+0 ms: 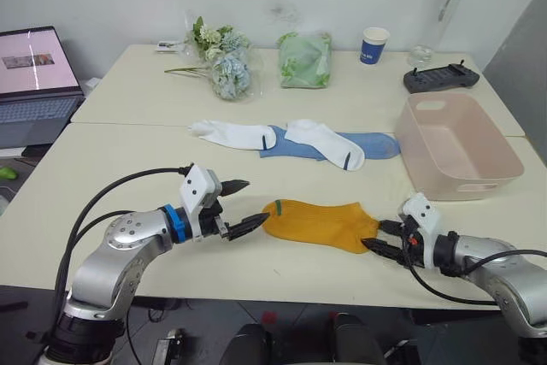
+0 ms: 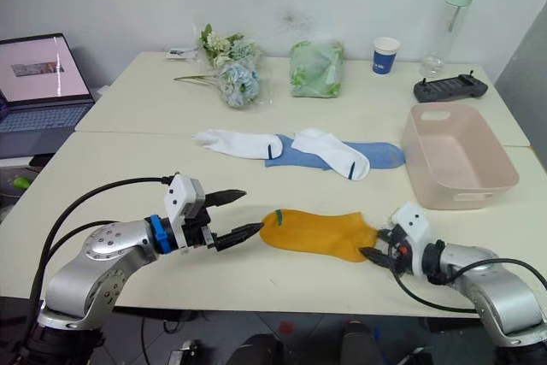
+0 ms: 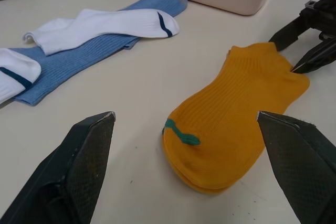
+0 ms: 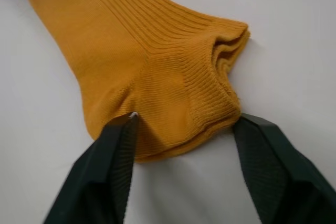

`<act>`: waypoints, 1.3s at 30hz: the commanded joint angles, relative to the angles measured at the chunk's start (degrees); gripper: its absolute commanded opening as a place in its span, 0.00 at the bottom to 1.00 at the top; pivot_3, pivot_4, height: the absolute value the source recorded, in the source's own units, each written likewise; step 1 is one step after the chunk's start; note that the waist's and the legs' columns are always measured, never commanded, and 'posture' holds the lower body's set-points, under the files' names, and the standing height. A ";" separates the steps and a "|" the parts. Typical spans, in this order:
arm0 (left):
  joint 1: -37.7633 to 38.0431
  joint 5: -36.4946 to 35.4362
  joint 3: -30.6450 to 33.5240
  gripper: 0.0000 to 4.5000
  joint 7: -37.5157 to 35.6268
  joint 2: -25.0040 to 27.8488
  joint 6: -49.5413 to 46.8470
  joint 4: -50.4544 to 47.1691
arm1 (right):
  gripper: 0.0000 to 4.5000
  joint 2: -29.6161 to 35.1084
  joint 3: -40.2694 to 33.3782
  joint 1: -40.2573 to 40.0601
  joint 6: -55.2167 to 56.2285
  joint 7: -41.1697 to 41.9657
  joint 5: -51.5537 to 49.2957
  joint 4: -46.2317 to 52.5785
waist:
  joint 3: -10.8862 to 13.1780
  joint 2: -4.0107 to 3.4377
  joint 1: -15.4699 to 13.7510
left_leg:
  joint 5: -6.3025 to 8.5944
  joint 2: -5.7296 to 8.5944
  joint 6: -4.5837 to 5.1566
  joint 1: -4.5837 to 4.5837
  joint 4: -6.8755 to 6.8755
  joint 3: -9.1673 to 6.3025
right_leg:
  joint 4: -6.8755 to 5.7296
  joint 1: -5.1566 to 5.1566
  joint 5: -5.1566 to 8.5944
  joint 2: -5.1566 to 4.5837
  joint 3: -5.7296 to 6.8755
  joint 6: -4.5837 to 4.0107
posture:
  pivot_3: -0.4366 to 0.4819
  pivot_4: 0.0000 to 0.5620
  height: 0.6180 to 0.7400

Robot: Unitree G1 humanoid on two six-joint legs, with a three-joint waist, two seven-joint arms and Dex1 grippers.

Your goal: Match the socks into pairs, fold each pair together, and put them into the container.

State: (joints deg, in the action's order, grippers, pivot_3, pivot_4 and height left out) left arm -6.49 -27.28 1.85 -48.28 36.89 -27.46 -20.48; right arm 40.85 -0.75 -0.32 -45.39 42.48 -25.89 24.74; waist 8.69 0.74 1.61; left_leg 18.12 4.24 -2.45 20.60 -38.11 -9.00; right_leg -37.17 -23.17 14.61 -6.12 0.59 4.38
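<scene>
Yellow socks lay stacked as a pair on the counter, near the pink container. Left tool gaped at the toe, right tool spread at the cuff, probably ready to fold.

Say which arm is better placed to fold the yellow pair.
Right, probably. The right gripper already straddles the cuff of the yellow socks, fingers open; the left gripper is open beside the toe, not around it.

Blue socks partly covered by white socks; pair count unclear. Laptop cut off at frame edge. Screen content too small to read.
</scene>
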 commanded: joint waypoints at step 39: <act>-16.60 20.52 -25.52 0.01 -7.74 -15.76 12.39 26.60 | 0.00 -2.87 -5.57 20.73 -17.43 6.16 -25.59 -0.76 | 0.00 0.00 -0.07 | -0.01 0.05 -0.01 0.09 -0.11 -0.05 | 0.01 0.01 -0.01 -0.04 0.05 0.01 | 0.48 0.27 1.00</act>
State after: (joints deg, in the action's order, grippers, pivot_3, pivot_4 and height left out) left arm -24.64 -7.59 -22.61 -55.62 20.81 -14.41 6.71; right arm 39.39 -4.48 18.95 -60.30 50.46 -46.12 20.93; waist 8.70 0.74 1.53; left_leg 18.12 4.28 -2.45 20.69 -38.22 -9.05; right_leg -37.17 -23.17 14.59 -6.15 0.64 4.39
